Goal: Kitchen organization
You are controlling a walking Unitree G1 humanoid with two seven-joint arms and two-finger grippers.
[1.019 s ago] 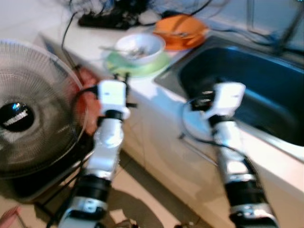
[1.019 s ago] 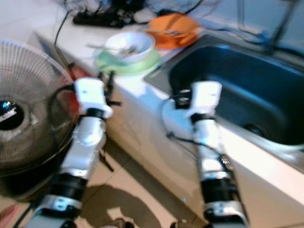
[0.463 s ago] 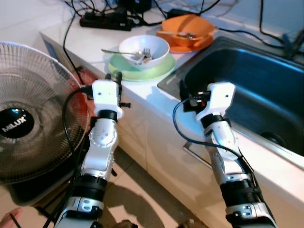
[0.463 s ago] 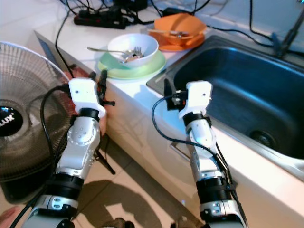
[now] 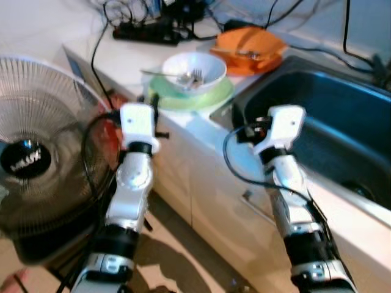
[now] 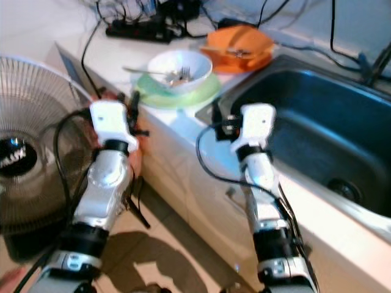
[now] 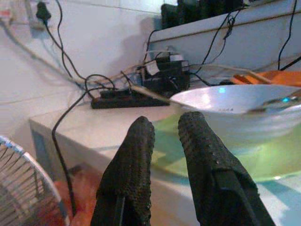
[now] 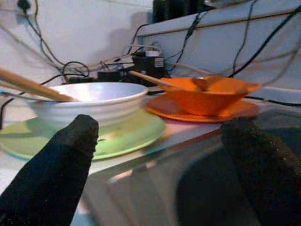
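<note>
Two fingers-sets empty: left gripper (image 7: 164,141) nearly closed, right gripper (image 8: 164,155) wide | white bowl (image 5: 193,66) at 12 o'clock, I judge brittle, slippery; grip rim | worktop (image 5: 122,52)

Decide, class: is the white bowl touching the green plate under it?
Touching. The right wrist view shows the white bowl sitting directly on the green plate, with no gap beneath it; the head views agree.

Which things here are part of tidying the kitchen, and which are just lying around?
Part of the job: white bowl holding a fork, green plate, orange bowl on an orange plate, sink.

Lying about: fan, power strip, cables.
</note>
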